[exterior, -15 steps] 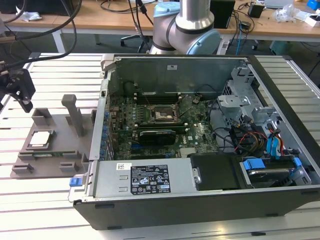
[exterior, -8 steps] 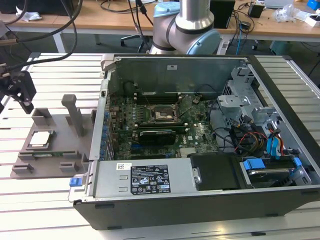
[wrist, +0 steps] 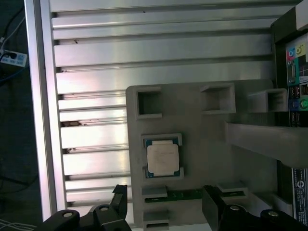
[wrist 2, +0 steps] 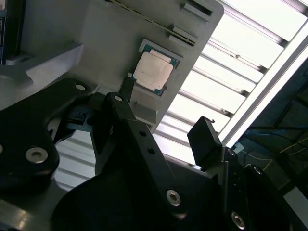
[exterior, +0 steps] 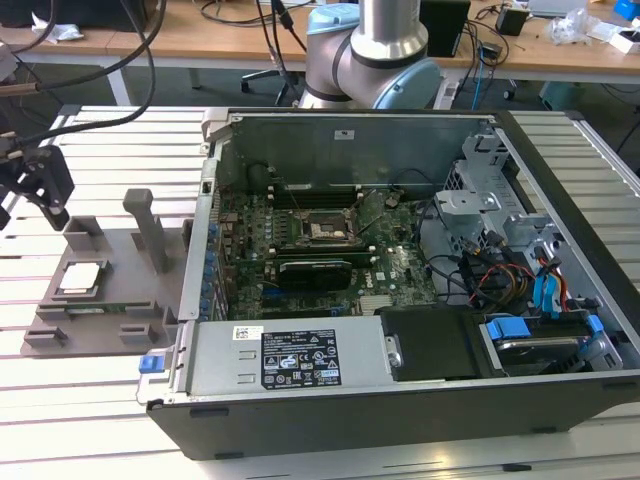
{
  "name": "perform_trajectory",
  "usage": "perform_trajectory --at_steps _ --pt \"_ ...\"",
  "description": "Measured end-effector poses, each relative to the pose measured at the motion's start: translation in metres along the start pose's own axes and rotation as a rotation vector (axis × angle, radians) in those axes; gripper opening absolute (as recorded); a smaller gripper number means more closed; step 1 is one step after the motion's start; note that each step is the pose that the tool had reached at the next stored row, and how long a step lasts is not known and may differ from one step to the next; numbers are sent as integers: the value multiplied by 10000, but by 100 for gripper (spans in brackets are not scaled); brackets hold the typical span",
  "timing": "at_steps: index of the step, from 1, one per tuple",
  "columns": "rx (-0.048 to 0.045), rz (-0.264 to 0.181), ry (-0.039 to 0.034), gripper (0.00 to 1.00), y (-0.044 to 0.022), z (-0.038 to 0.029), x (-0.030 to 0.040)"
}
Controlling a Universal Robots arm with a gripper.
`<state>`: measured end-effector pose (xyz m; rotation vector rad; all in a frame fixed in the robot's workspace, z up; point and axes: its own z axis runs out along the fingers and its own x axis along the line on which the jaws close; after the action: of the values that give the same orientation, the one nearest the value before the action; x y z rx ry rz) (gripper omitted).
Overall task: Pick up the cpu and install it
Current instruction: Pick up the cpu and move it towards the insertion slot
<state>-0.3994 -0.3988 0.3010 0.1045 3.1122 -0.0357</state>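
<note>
The cpu (exterior: 80,278) is a small silver square lying flat in a recess of the grey plastic tray (exterior: 112,318), to the exterior view's left of the open computer case (exterior: 350,395). My gripper (exterior: 45,195) hangs above the tray's far left corner, apart from the chip. In both wrist views the cpu (wrist 2: 153,71) (wrist: 162,159) lies ahead of the gripper (wrist 2: 166,110) (wrist: 166,198), which is open with nothing between its black fingers (wrist: 120,198). On the motherboard inside the case sits the black socket frame (exterior: 325,232).
The tray has upright posts (exterior: 150,228) close to the cpu. Cables and drive cages (exterior: 520,270) fill the case's right side. The arm's base (exterior: 375,50) stands behind the case. Slatted metal table (exterior: 90,400) surrounds everything.
</note>
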Motion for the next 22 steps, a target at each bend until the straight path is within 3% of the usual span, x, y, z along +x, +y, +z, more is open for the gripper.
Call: perform_trajectory --at_steps 22 --pt "0 0 0 72 3 129 4"
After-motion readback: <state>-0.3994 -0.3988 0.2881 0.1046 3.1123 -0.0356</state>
